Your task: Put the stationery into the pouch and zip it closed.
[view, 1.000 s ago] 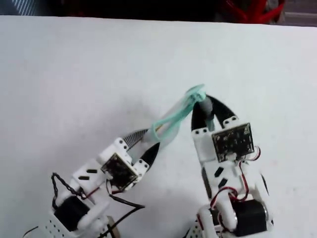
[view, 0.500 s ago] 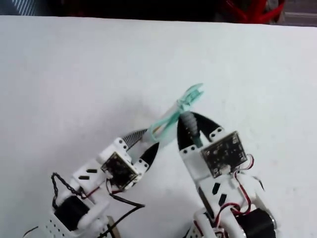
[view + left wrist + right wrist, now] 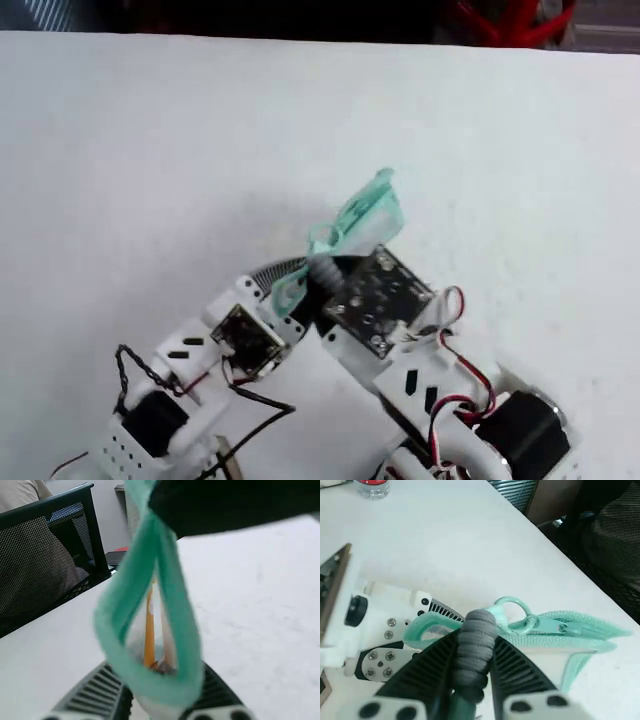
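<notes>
Teal pouch [image 3: 365, 215], centre of frame above desk [image 3: 150, 150], long axis lower-left to upper-right: lower end clamped in left tool [image 3: 288, 292], grey zip cord [image 3: 474, 645] pinched in right tool [image 3: 322, 280] just beside it.

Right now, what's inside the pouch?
An orange pencil shows inside the pouch, a paler stick beside it. Their lower ends are behind its teal rim; anything deeper is covered.
</notes>
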Robot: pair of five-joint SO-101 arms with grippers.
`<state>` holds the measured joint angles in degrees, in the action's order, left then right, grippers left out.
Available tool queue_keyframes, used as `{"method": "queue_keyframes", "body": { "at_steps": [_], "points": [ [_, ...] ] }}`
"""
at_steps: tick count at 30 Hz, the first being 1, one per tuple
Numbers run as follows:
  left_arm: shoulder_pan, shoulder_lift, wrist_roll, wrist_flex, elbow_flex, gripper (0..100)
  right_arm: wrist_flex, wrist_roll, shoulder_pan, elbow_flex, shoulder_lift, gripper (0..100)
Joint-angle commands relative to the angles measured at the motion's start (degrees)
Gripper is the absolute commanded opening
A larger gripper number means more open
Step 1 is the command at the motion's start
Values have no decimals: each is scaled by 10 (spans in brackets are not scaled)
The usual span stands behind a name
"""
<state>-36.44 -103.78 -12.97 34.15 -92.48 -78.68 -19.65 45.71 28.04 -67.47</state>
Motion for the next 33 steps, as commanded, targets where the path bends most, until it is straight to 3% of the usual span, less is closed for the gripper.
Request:
{"method": "queue_keyframes", "body": {
  "at_steps": [1, 7, 14, 18, 25, 28, 33],
  "points": [
    [-3, -4, -3, -18, 7, 23, -22, -8, 32, -13, 23, 19],
    [-2, -4, -2, -13, 15, 23, -58, -65, 29, 9, 19, 19],
    [-2, -4, -1, 67, 73, 23, -14, -93, -80, 102, 19, 19],
    [-2, -4, -1, 68, 75, 23, -12, -98, -68, 150, 24, 28],
    [-2, -4, -1, 68, 73, 23, -36, -123, -102, 142, -22, 272],
    [-2, -4, -1, 68, 73, 23, -58, -131, -107, 81, -91, 280],
    [16, -4, -1, 64, 69, 23, -94, -205, -141, 5, -145, 280]
  ]
}}
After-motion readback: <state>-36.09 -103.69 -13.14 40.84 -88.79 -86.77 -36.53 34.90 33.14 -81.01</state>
